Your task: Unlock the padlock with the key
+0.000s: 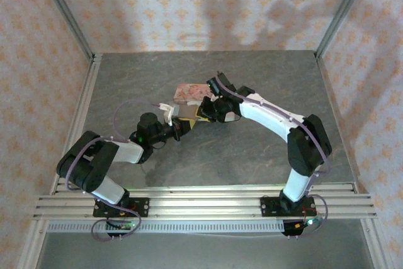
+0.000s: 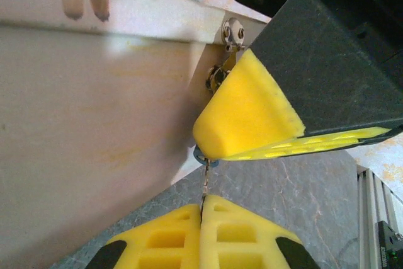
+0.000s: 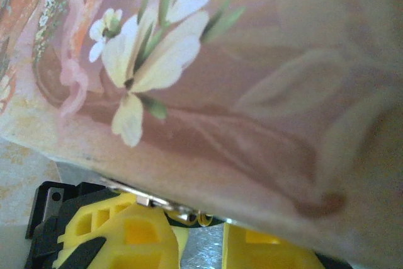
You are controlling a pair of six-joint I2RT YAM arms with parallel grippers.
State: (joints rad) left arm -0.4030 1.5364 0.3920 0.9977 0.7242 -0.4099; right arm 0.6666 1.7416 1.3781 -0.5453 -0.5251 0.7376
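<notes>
The thin pale key [image 2: 204,184] sticks up from between my left gripper's [image 2: 203,203] yellow fingers, which are shut on it. Its tip meets the padlock [image 2: 200,154], of which just a sliver of blue peeks from under a yellow finger [image 2: 252,111] of the right gripper. In the right wrist view my right gripper [image 3: 204,228] has its jaws close together at the lower edge of the pink box [image 3: 220,61], pinching the padlock beside small shiny metal loops [image 3: 204,218]. From above, the left gripper [image 1: 184,127] and the right gripper [image 1: 204,113] meet in front of the box [image 1: 191,92].
A metal hasp [image 2: 233,32] sits on the box's edge above the padlock. The box's pale side [image 2: 82,124] stands close on the left of the key. Aluminium rails [image 1: 201,196] run along the near edge, and patterned walls enclose the grey table [image 1: 252,80].
</notes>
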